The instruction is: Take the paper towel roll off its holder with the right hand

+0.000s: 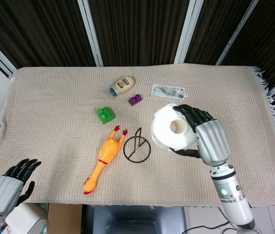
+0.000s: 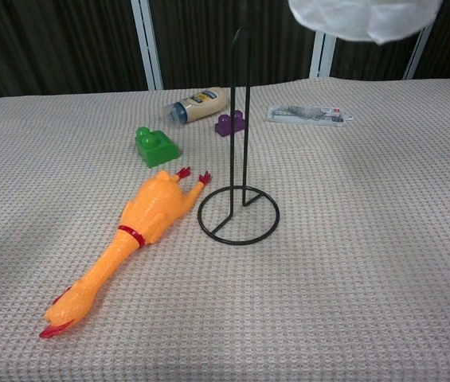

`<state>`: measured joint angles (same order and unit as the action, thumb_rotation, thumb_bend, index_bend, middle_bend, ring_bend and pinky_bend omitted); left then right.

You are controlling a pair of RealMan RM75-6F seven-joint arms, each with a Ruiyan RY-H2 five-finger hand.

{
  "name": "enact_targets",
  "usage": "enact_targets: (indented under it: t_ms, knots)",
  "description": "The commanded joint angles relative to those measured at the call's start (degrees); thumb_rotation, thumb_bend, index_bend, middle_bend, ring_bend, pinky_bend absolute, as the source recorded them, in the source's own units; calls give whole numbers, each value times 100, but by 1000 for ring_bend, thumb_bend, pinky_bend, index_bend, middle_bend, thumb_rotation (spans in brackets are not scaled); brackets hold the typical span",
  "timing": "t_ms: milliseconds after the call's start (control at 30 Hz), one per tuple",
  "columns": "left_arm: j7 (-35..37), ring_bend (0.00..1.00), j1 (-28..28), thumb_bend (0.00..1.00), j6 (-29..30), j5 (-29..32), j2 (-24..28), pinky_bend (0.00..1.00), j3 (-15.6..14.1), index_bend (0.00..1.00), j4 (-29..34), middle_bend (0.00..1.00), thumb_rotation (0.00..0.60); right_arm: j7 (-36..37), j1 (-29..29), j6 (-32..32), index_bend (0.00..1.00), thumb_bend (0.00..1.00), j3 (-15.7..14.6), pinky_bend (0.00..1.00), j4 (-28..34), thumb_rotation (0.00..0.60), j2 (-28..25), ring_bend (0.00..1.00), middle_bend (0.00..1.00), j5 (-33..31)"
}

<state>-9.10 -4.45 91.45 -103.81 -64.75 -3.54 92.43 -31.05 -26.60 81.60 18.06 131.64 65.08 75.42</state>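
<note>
Roll: my right hand (image 1: 209, 139) grips the white paper towel roll (image 1: 173, 132) up in the air, right of its black wire holder (image 2: 239, 208) | left hand (image 1: 8, 186): fingers apart, holding nothing, by my table edge.

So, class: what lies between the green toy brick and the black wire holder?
The orange rubber chicken's red feet, in the head view, between green toy brick and black wire holder.

Colours on and above the beige woven surface (image 1: 54, 92)
White paper towel roll (image 1: 172, 132), black wire holder (image 2: 238, 213), orange rubber chicken (image 2: 133, 236), green block (image 2: 155, 146), purple block (image 2: 230, 124)
</note>
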Motion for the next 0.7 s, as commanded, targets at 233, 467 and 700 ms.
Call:
enact_targets:
  t_ms: [233,467,700]
  knots:
    - [-103,165,-51,553,-142,59,-17,369,11,178,40,181,600,1869,316,-723,677,215,-978,505,-2603,600,332,447,490,492]
    - [-123,166,-41,553,-146,99,-9,370,12,178,59,183,600,2840,198,-1089,612,215,-1176,504,-4390,600,1255,395,489,619]
    - [-77,166,-21,553,-97,100,0,370,11,178,37,182,600,3603,149,-1531,309,184,-1337,333,-5144,600,1554,159,260,589]
